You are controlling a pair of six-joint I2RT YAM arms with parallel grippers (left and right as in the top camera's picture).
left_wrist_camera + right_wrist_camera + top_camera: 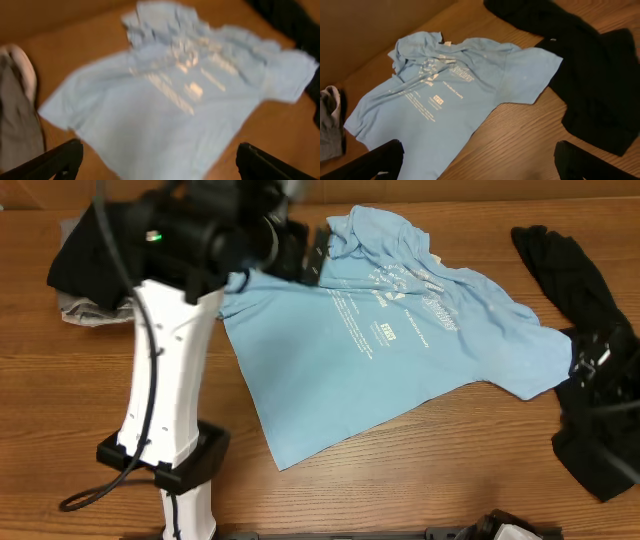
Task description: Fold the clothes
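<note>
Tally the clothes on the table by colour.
Light blue shirt: 1
Black heap at the right, black heap at the far left: 2
Grey garment: 1
Total: 4

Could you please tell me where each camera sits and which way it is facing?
Overhead: above the table, looking straight down at the light blue T-shirt; the left arm shows.
Left wrist: on that arm's wrist, blurred, tilted down at the T-shirt; the open left gripper shows, fingers in the lower corners.
Right wrist: on the other wrist, tilted down at the T-shirt and the black garment; the open right gripper shows below.
Shared: all three see the T-shirt.
</note>
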